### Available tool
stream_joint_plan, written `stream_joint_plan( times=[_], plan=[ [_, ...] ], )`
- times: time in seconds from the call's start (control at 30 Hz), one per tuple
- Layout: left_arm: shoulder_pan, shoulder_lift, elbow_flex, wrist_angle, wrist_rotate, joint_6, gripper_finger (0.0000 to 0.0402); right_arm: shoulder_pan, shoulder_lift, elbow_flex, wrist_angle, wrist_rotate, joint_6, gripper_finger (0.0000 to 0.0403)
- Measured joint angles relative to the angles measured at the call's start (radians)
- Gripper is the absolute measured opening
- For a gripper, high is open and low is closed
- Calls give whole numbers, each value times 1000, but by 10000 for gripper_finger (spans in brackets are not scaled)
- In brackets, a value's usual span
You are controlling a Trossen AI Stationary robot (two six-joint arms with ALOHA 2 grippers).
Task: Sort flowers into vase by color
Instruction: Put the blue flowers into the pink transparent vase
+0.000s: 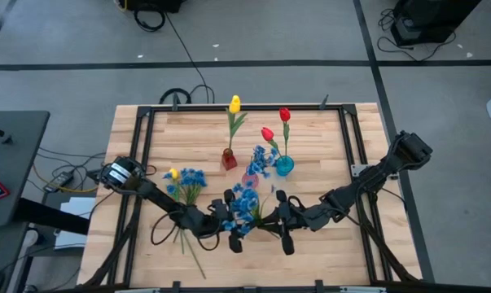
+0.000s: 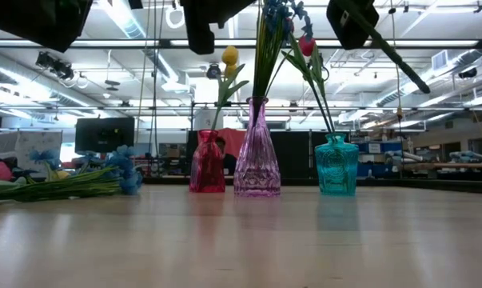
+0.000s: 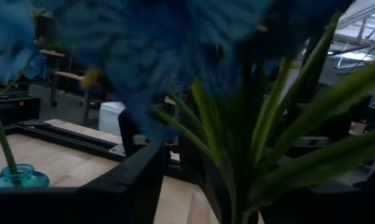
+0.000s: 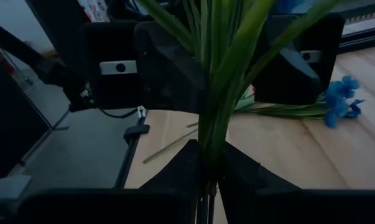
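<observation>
A bunch of blue blossoms (image 1: 245,205) with green stems and leaves hangs in the air between my two grippers, near the table's near edge. My right gripper (image 1: 276,220) is shut on its stems. My left gripper (image 1: 233,220) is open, one finger on either side of the bunch (image 4: 212,56), touching nothing. A red vase (image 1: 229,159) holds a yellow tulip, a pink vase (image 2: 256,152) holds blue blossoms, and a teal vase (image 1: 284,165) holds two red tulips. A yellow tulip and more blue blossoms (image 1: 184,183) lie flat on the table's left part. My right gripper pinches the bunch's green stems (image 4: 209,163) between its two fingers (image 4: 175,171), which lie across the stems. The bunch is lifted clear of the table. Its leaves and blossoms reach away from the fingers toward my left gripper, and a stem end (image 2: 404,68) slants down below.
The three vases stand close together in the table's middle, just beyond the grippers. A black frame (image 1: 143,146) runs along the table's edges. Bare wood (image 1: 326,252) lies near the near edge. Cables and furniture are on the floor around the table.
</observation>
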Motion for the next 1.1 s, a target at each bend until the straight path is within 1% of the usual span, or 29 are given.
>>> stream_joint_plan(
  times=[0.1,0.2,0.33,0.47,0.6,0.73,0.8,0.93,1.0,1.1],
  plan=[
    [1,0,0,0,3,1,184,0,0,0,0,6,-16,67],
    [1,0,0,0,1,20,155,0,0,0,1,6,-26,83],
    [2,-1,0,0,-2,21,128,0,0,0,4,10,-55,124],
    [-2,-3,0,1,-10,56,113,0,0,0,22,11,-86,180],
    [-25,-7,-1,-3,-95,147,107,0,-24,0,-21,11,-64,233],
    [-65,-57,-13,-5,-232,270,106,3,-119,0,-118,15,-28,264],
    [-84,-86,-18,-1,-282,326,106,12,-168,0,-144,45,-34,271],
    [-105,-121,-29,-10,-295,362,106,36,-236,0,-165,145,-95,274],
    [-111,-128,-29,-15,-314,385,106,43,-258,0,-179,168,-115,273],
    [-128,-157,-29,-15,-402,445,106,64,-297,0,-231,196,-103,272]
  ],
)
